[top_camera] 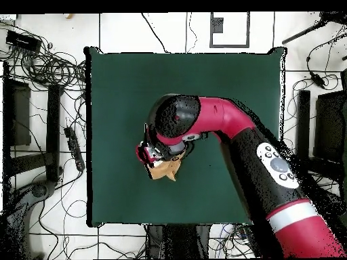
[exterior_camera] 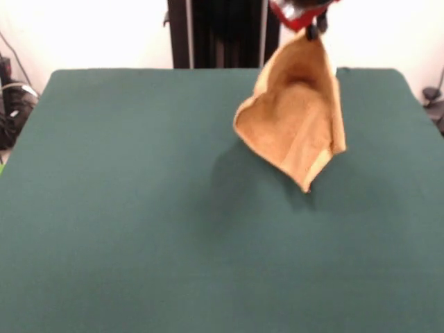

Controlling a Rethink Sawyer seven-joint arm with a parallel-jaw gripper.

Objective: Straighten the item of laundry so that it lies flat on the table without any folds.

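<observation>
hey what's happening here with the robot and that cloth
The red and black arm has its gripper shut on one corner of the orange-tan towel and holds it up over the green table. The towel hangs in a loose cone, its lowest corner clear of the tabletop. It is not yet spread flat.
</observation>
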